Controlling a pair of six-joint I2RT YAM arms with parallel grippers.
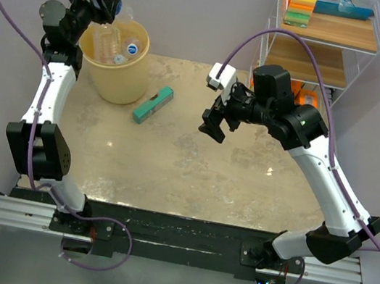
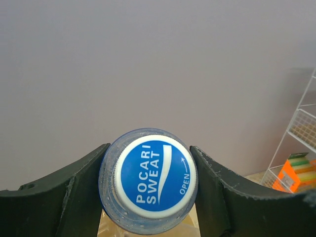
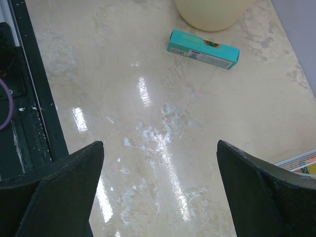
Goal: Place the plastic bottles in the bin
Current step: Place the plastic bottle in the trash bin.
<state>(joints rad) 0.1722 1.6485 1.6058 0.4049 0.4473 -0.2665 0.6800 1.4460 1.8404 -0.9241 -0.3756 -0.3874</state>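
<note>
Bottle with a blue cap [image 2: 150, 178] is pinched between the fingers of our left claw [image 1: 103, 0], one finger pressed on each side of its wide body, so the jaws stand well open around it. We see it held in the air over the far left rim of the bin [image 1: 120, 84], close to the back wall [image 2: 148, 59]. A few clear bottles [image 1: 107, 43] lie inside the bin, and the rest of its wide mouth is open.

Our right claw [image 3: 160, 145] hangs over the middle of the table [image 1: 243, 177] with its jaws spread wide and nothing between them. Under it we find only bare, glossy tabletop.

A teal box [image 1: 153, 104] lies flat on the table just beside the bin's near right side, a narrow gap between them, and well apart from the right claw. The wire rack [image 1: 314, 64] stands off the far right corner, behind the right arm. Orange and green packs [image 1: 300, 3] are stacked on its top shelf. Something orange shows on a lower level, but the arm hides most of it and we cannot tell what it is. The left arm reaches up along the table's left edge.
</note>
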